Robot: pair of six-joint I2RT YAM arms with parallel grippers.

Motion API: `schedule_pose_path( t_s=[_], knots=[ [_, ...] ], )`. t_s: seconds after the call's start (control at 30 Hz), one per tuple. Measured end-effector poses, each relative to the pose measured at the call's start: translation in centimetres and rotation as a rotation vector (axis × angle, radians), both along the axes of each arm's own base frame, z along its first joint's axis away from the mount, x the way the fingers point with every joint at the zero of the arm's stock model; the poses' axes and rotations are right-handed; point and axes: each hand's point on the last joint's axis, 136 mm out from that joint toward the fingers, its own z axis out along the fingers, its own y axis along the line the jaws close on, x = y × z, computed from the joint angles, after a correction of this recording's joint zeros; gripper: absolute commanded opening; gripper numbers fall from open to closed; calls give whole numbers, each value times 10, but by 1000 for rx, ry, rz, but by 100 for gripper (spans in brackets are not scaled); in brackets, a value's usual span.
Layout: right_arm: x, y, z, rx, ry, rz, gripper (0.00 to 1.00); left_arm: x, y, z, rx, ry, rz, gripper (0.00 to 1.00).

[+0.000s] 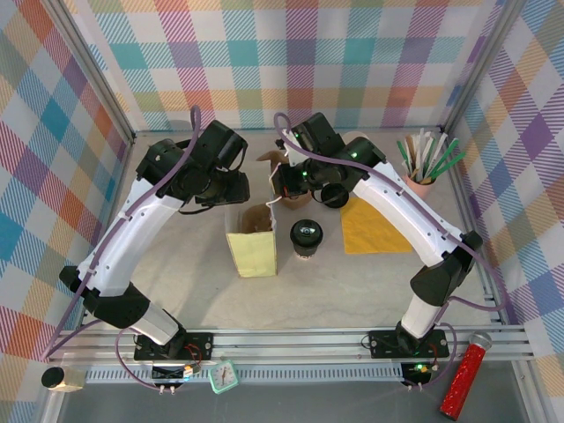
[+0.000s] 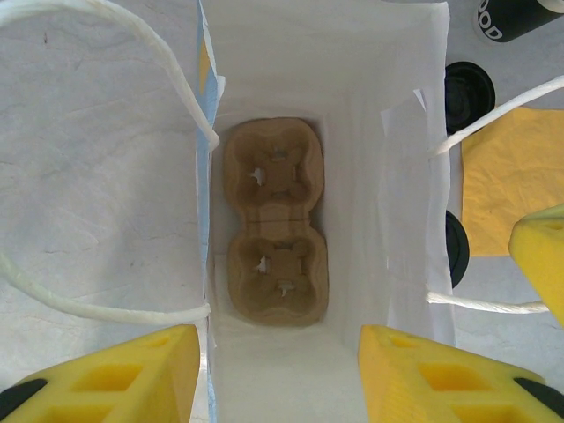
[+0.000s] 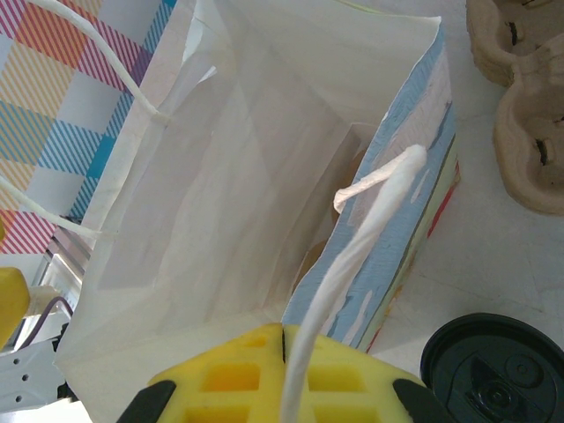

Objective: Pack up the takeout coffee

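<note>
The takeout coffee (image 1: 307,236), a black cup with a glossy black lid (image 3: 498,372), stands on the table just right of the paper bag (image 1: 252,240). The bag stands upright with its mouth wide. A brown pulp carrier (image 2: 274,220) lies flat on the bag's floor. My left gripper (image 2: 278,379) hovers open over the bag's mouth, nothing between its yellow fingers (image 2: 115,374). My right gripper (image 3: 286,366) is shut on the bag's white rope handle (image 3: 352,256) and holds that wall (image 3: 414,203) up. The coffee sits close below the right gripper, untouched.
More pulp carriers (image 3: 522,97) lie behind the bag. A yellow napkin (image 1: 377,226) lies to the right, with black cups (image 2: 520,13) beside it. A pink holder of straws (image 1: 423,163) stands at the far right. Checked walls close in the sides and back.
</note>
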Motion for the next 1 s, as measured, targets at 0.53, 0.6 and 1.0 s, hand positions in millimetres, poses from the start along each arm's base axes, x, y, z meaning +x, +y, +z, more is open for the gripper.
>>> schedule_pose_path(
  t_s=[0.53, 0.6, 1.0],
  knots=[
    [1, -6, 1, 8, 2, -24, 90, 6, 8, 13, -3, -68, 16, 69],
    [3, -12, 4, 9, -8, -33, 99, 5, 13, 20, -15, -93, 28, 76],
    [-6, -86, 17, -39, -88, -186, 99, -2, 66, 46, -85, -236, 160, 100]
  ],
)
